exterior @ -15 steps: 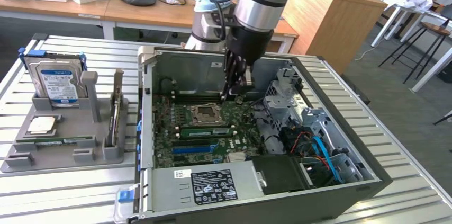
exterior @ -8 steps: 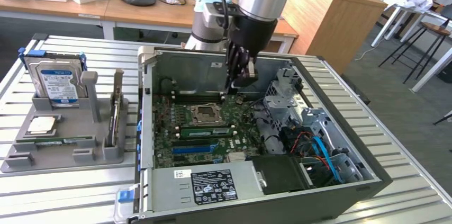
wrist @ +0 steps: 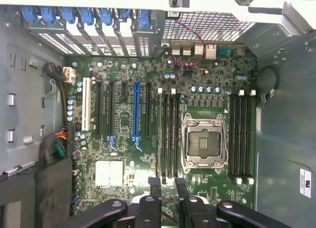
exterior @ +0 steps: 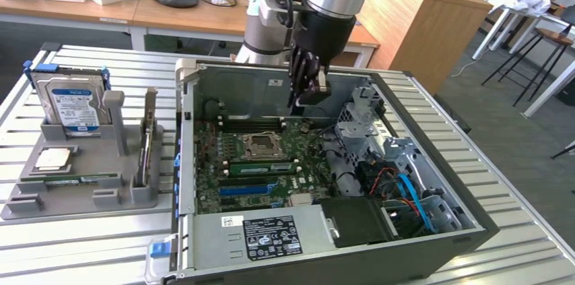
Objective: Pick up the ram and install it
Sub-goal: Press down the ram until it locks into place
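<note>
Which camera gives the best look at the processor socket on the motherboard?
The wrist view: it looks straight down on the processor socket, its metal frame fully visible. The exterior view shows the socket at a slant inside the case.

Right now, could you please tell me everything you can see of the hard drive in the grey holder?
The hard drive is a silver, metallic box with a blue and white label facing the camera. A blue plastic frame runs along its top and sides. It stands upright, its lower end slotted into the grey holder, the only thing touching it. The holder rests on the slatted metal table, at the exterior view's left of the open computer case.
</note>
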